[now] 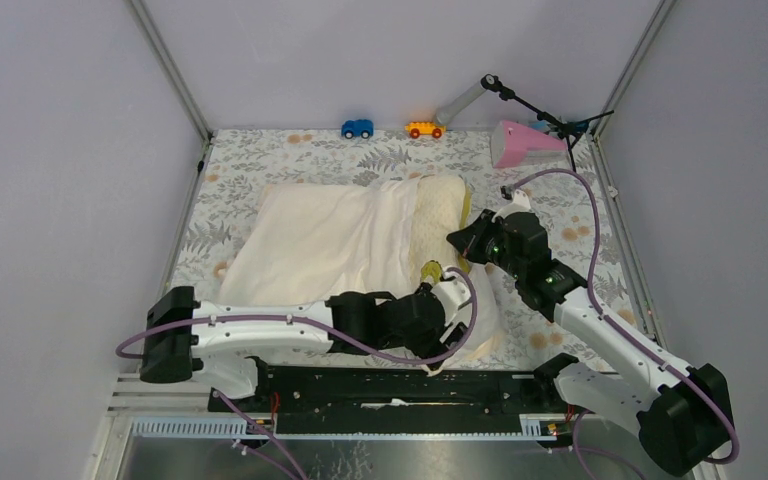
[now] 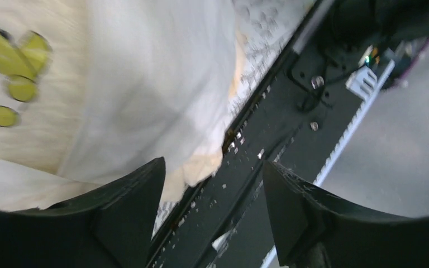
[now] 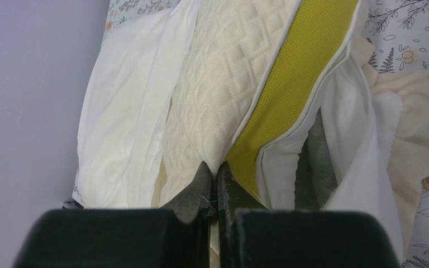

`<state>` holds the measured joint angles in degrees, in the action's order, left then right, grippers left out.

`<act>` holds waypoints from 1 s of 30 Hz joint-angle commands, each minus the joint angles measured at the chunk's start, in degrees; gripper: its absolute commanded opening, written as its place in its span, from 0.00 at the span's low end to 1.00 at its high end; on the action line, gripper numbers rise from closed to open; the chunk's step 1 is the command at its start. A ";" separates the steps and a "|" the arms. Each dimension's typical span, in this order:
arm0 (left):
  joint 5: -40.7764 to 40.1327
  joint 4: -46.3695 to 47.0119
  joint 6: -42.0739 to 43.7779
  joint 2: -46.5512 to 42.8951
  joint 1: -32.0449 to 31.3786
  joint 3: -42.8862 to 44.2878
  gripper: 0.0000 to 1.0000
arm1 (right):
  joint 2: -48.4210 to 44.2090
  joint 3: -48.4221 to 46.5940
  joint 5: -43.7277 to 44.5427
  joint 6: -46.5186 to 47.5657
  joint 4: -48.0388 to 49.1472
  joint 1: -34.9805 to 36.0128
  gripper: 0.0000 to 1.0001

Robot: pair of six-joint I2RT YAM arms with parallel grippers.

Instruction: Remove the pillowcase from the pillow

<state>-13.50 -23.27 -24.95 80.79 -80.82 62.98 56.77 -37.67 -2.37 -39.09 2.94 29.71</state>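
Top view: pillowcase (image 1: 310, 240) sheathes the pillow (image 1: 442, 205) except its bared right end, so most of the stripping is left. Left wrist: left gripper (image 2: 212, 176) jaws apart, empty, just off pillow's near edge. Right wrist: right gripper (image 3: 213, 170) fingers together against pillow's bared side seam.

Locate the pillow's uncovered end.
Top view, right of centre: the pillow pokes out of the pillowcase at its right end, directly beside the right end effector.
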 commanded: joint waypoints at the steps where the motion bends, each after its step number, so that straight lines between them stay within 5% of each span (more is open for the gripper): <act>1: 13.51 -0.60 3.15 -1.41 -0.31 -1.58 0.69 | -1.05 -3.13 1.52 0.57 2.91 0.16 0.00; 5: 12.57 -6.35 0.47 -1.70 -0.18 -3.38 0.68 | -1.19 -3.03 2.03 0.66 2.82 0.11 0.00; 8: 0.63 -14.60 -4.54 -0.74 2.40 -2.23 0.48 | -1.54 -3.20 2.10 0.72 2.77 0.17 0.00; 10: -1.81 -16.19 -7.76 -2.49 6.01 -3.24 0.46 | -1.88 -3.31 3.35 0.92 2.77 0.14 0.00; 12: -2.81 -15.12 -10.27 -7.09 9.34 -5.15 0.55 | -2.17 -3.36 4.06 1.08 2.65 0.17 0.00; 15: 4.20 -6.28 -10.64 -14.38 11.37 -10.45 0.90 | -2.45 -3.35 4.43 1.29 2.52 0.13 0.00; 18: 10.08 -0.39 -11.92 -15.95 11.64 -12.88 0.96 | -2.40 -3.63 4.65 1.45 2.26 0.17 0.00; 25: 19.20 15.55 -20.07 -11.15 11.65 -16.92 0.84 | -2.02 -3.99 4.96 1.23 2.25 0.15 0.00; 30: 7.74 8.48 -24.22 -7.29 11.79 -14.71 0.69 | -2.50 -3.75 5.18 1.11 2.25 0.16 0.00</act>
<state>0.27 -15.79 -44.14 71.66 -69.14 46.35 56.16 -37.67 0.62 -38.02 1.80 29.71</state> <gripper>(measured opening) 0.743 0.029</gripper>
